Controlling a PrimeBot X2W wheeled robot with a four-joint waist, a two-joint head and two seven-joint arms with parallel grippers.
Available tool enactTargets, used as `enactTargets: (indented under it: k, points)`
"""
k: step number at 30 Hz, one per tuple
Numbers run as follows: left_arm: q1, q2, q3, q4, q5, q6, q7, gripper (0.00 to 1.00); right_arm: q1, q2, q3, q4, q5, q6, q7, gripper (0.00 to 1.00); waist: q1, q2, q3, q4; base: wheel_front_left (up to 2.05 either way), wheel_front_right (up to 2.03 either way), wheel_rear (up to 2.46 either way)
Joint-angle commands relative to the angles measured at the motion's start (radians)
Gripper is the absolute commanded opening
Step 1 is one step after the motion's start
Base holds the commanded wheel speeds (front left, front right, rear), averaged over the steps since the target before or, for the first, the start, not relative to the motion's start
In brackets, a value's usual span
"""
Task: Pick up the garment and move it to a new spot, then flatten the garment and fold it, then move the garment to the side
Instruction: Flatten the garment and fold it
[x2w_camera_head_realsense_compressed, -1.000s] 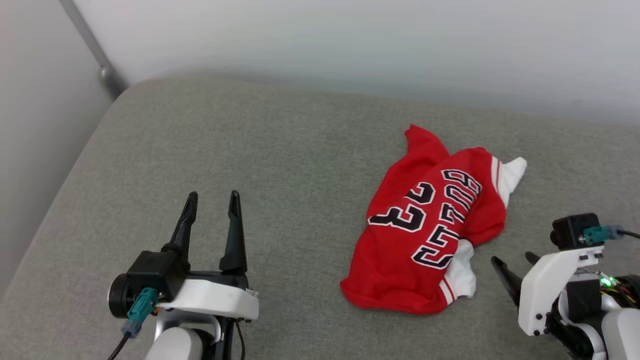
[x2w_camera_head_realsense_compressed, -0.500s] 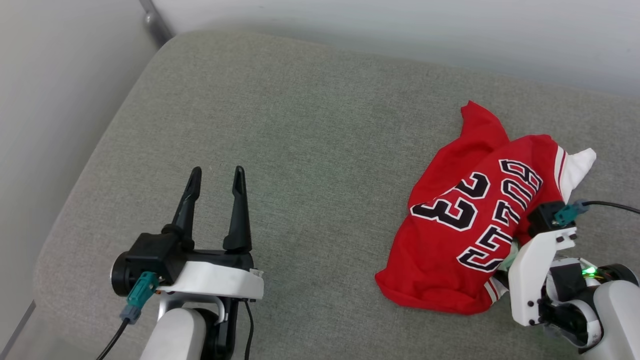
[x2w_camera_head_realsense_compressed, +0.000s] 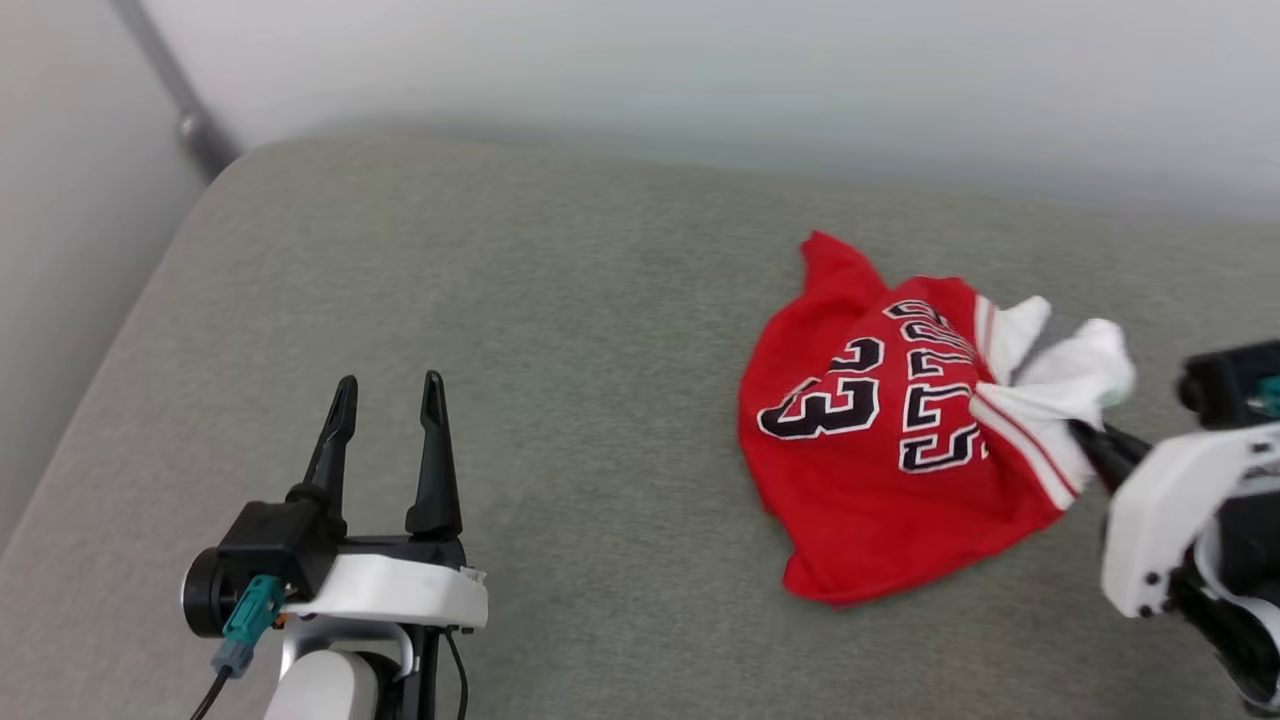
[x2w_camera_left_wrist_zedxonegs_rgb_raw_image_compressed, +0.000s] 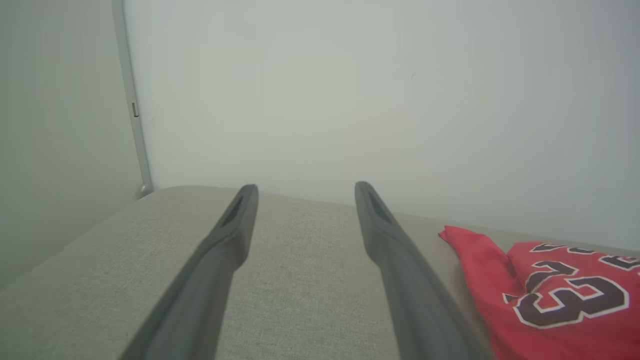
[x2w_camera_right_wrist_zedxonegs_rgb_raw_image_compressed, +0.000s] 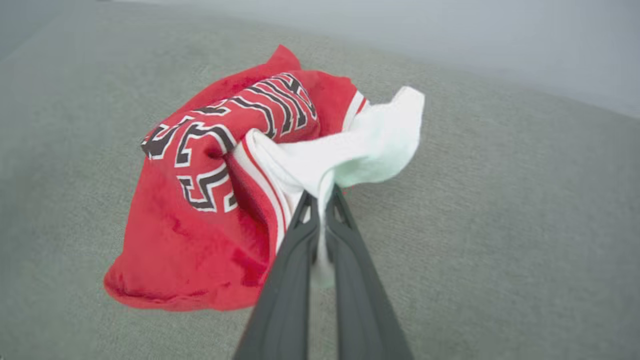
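Observation:
The garment (x2w_camera_head_realsense_compressed: 880, 470), a crumpled red jersey with black white-outlined letters and white sleeves, lies on the right half of the grey cushion. My right gripper (x2w_camera_head_realsense_compressed: 1085, 435) comes in from the right edge and is shut on a white sleeve, lifting that side of the cloth. In the right wrist view the right gripper (x2w_camera_right_wrist_zedxonegs_rgb_raw_image_compressed: 320, 197) has its two dark fingers pressed together with white cloth pinched between them, and the garment (x2w_camera_right_wrist_zedxonegs_rgb_raw_image_compressed: 200, 210) bunches to their left. My left gripper (x2w_camera_head_realsense_compressed: 390, 385) stands open above bare cushion at the lower left. The left wrist view has the garment (x2w_camera_left_wrist_zedxonegs_rgb_raw_image_compressed: 560, 300) at its right.
The grey cushion (x2w_camera_head_realsense_compressed: 550, 330) ends at a pale wall behind and at a rounded corner at the far left, where a grey pole (x2w_camera_head_realsense_compressed: 170, 95) runs up the wall. Bare cushion stretches between the left gripper and the garment.
My right gripper went from open beside the garment to shut on its white sleeve, pulling the cloth up and to the right. The head camera swung meanwhile. The left gripper stayed open.

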Motion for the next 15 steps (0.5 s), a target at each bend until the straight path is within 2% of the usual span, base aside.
enactTargets:
  k: [1, 5, 7, 10, 11, 12, 13, 14, 15]
  points:
    - [0.010, 0.007, 0.003, 0.000, 0.005, 0.003, -0.002, 1.00, 0.035, 0.018, -0.039, -0.020, -0.012, -0.001, -0.005, 0.00, -0.0001, 0.0000, -0.027, -0.054, 0.00, 0.00, 0.00]
    - [0.017, 0.011, 0.000, 0.003, -0.001, -0.002, 0.002, 1.00, 0.137, 0.084, -0.196, -0.050, -0.062, -0.001, -0.010, 0.00, -0.0001, 0.0000, -0.037, -0.100, 0.00, 0.00, 0.00]
    - [0.017, 0.016, 0.003, 0.004, -0.005, 0.000, 0.003, 1.00, 0.192, 0.119, -0.279, -0.021, -0.065, -0.001, -0.027, 0.00, -0.0001, 0.0000, -0.039, -0.121, 0.00, 0.00, 0.00]
    - [0.018, 0.019, 0.003, 0.004, -0.008, 0.002, 0.010, 1.00, 0.257, 0.156, -0.360, 0.056, -0.094, 0.000, -0.081, 0.00, -0.0001, 0.0000, -0.036, -0.138, 0.00, 0.00, 0.00]
    - [0.022, 0.023, 0.004, 0.004, -0.012, 0.006, 0.018, 1.00, 0.287, 0.188, -0.374, 0.166, -0.090, 0.000, -0.147, 0.02, -0.0001, 0.0000, -0.032, -0.152, 0.00, 0.00, 0.00]
    - [0.023, 0.025, 0.006, 0.003, -0.014, 0.007, 0.017, 1.00, 0.288, 0.188, -0.377, 0.200, -0.096, -0.001, -0.169, 0.10, -0.0001, 0.0000, -0.030, -0.156, 0.00, 0.00, 0.00]
    - [0.025, 0.027, 0.007, 0.004, -0.015, 0.008, 0.018, 1.00, 0.283, 0.195, -0.376, 0.232, -0.090, -0.001, -0.196, 0.35, -0.0001, 0.0000, -0.031, -0.158, 0.00, 0.00, 0.00]
    - [0.028, 0.027, 0.007, 0.004, -0.018, 0.010, 0.020, 1.00, 0.275, 0.196, -0.369, 0.251, -0.091, -0.001, -0.227, 1.00, -0.0001, 0.0000, -0.032, -0.160, 0.00, 0.00, 0.00]
    - [0.031, 0.028, 0.008, 0.003, -0.017, 0.012, 0.021, 1.00, 0.263, 0.199, -0.365, 0.266, -0.087, -0.001, -0.262, 1.00, -0.0001, 0.0000, -0.032, -0.161, 0.00, 0.00, 0.00]
